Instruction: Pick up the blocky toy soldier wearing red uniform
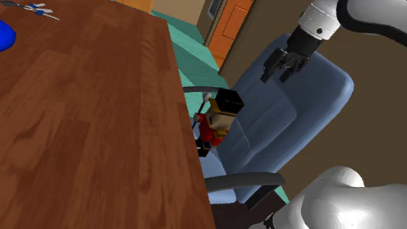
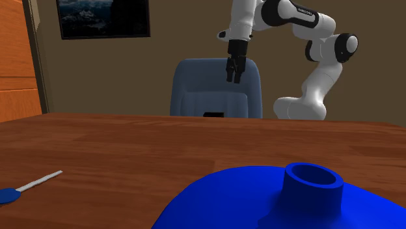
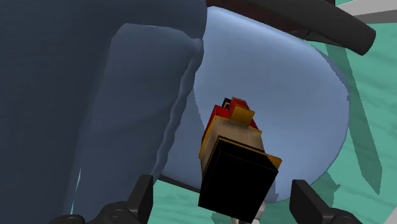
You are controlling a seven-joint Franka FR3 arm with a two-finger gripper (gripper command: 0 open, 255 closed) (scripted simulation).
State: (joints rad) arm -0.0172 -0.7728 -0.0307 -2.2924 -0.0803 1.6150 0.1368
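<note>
Hovering with jaws apart, the gripper [image 1: 278, 73] could clip the tall black hat and topple the toy soldier [image 1: 217, 122] standing on the blue chair [image 1: 296, 119] seat beside the table [image 1: 91, 134].

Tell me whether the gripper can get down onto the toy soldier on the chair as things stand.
Probably yes. The gripper hangs open above the toy soldier with nothing between them; the chair's backrest and the table edge stand close on either side, so a straight descent looks safest.
</note>
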